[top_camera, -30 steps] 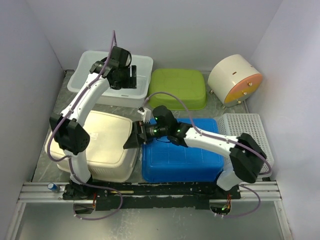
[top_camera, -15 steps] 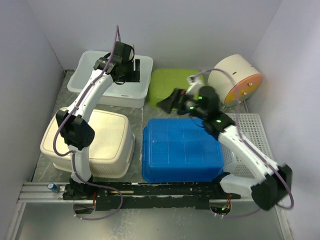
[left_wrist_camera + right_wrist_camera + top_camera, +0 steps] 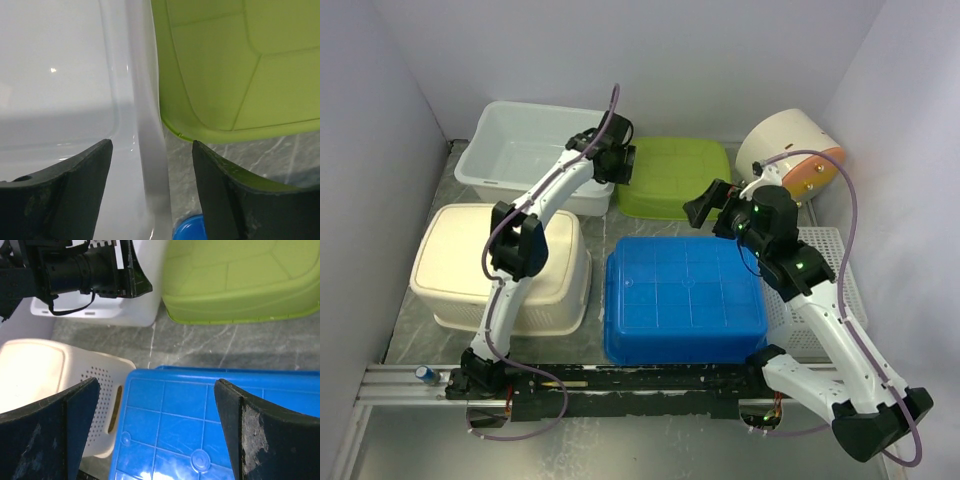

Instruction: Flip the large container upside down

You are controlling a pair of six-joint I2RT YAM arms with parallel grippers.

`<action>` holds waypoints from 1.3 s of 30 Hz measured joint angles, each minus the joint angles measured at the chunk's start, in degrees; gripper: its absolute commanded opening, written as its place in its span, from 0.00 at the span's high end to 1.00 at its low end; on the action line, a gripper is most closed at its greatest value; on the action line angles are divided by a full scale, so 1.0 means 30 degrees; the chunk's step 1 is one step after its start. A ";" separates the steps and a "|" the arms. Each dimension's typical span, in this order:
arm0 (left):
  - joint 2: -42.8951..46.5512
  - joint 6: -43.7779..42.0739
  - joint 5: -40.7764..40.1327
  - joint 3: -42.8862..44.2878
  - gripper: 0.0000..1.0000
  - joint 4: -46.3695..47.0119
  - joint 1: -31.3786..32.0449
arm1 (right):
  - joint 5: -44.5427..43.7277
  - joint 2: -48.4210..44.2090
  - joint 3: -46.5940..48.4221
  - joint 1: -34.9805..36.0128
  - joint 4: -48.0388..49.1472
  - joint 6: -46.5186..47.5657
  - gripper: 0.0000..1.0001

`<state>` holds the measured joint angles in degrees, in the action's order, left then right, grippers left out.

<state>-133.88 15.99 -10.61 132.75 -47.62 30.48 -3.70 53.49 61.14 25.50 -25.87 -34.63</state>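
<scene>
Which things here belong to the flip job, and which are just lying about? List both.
Job:
white bin, the only one open side up
left gripper, open, astride the white bin's rim
right gripper, open, above the blue bin

Lying about:
green bin, upside down
blue bin, upside down
cream basket, upside down
drum
mesh tray

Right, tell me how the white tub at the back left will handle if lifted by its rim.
Probably light: the white tub looks thin-walled and empty. Its glossy rim may slip in the left pincer, open astride it. Lifted by that one edge it would likely tilt, perhaps bumping the green basin close beside.
</scene>
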 measured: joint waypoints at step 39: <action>1.2509 1.1060 1.3376 -0.8349 0.93 0.7650 -0.7111 | 0.2062 0.0546 -0.1851 0.0000 0.0619 -0.1421 0.00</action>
<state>-96.36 49.17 29.52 107.70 -24.67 9.15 2.48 55.13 55.59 25.50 -24.01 -38.89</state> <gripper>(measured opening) 0.306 0.999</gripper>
